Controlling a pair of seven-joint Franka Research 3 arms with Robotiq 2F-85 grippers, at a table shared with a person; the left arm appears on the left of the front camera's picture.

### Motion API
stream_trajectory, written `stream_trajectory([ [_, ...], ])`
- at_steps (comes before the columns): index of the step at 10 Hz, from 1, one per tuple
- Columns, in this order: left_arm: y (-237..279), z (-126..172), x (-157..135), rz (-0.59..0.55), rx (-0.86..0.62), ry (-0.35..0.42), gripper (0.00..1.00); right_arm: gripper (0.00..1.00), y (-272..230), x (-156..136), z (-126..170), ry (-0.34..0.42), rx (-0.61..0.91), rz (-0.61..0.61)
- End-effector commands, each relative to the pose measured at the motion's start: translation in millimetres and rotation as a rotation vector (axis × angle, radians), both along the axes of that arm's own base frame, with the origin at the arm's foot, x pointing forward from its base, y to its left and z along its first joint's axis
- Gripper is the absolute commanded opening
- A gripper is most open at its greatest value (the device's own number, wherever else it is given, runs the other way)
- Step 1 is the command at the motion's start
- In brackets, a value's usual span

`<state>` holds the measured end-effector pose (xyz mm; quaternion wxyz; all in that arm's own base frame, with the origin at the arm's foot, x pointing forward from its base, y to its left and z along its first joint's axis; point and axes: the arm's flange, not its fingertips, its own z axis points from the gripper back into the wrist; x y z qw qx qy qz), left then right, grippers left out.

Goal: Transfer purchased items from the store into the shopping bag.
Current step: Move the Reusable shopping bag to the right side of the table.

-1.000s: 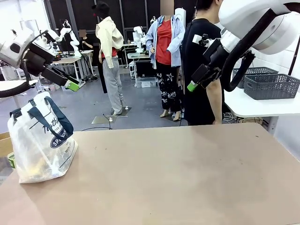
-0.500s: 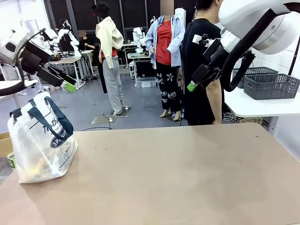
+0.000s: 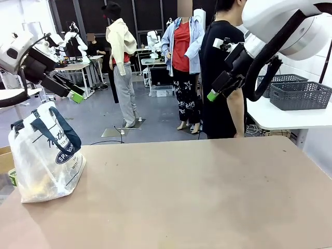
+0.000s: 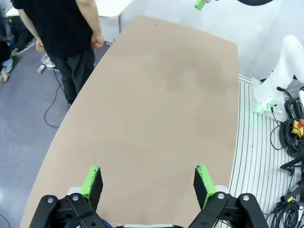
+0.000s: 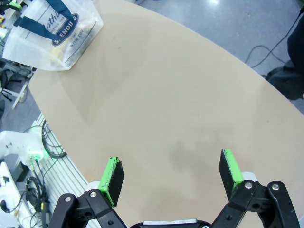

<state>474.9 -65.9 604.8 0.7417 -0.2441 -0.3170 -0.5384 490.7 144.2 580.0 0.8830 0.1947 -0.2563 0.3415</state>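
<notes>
The shopping bag [image 3: 45,155], clear plastic with navy straps and an oval logo, stands at the brown table's left edge. Yellowish purchased items [image 3: 39,185] show faintly through its lower part. My left gripper [image 3: 75,94] hangs open in the air above and behind the bag. My right gripper [image 3: 213,94] is raised high at the far right, open and empty. In the left wrist view the left gripper [image 4: 148,184] spreads its green pads over bare tabletop. In the right wrist view the right gripper [image 5: 172,175] is open above the table, with the shopping bag [image 5: 52,29] far off. Dark grey lattice baskets [image 3: 300,95] sit on a side table; I cannot tell which is the store.
A person in black [image 3: 224,78] stands at the table's far side, arms down. The white side table [image 3: 290,116] with the baskets is at the far right. The brown table [image 3: 197,197] is bare from the middle to the right. Cables [image 4: 292,137] lie on the floor.
My left gripper has barely moved above the bag. The right arm, the bag and the person have stayed put.
</notes>
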Motion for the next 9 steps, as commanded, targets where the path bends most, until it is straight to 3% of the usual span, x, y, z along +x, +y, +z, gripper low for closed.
stream_trajectory([
  [1,0.0,1.2,-0.6,-0.001,-0.017,0.009,1.0,1.0,-0.5,0.0,-0.3,0.001,0.0,-0.001],
  [9,0.0,1.2,-0.6,-0.001,-0.017,0.009,1.0,1.0,-0.5,0.0,-0.3,0.001,0.0,-0.001],
])
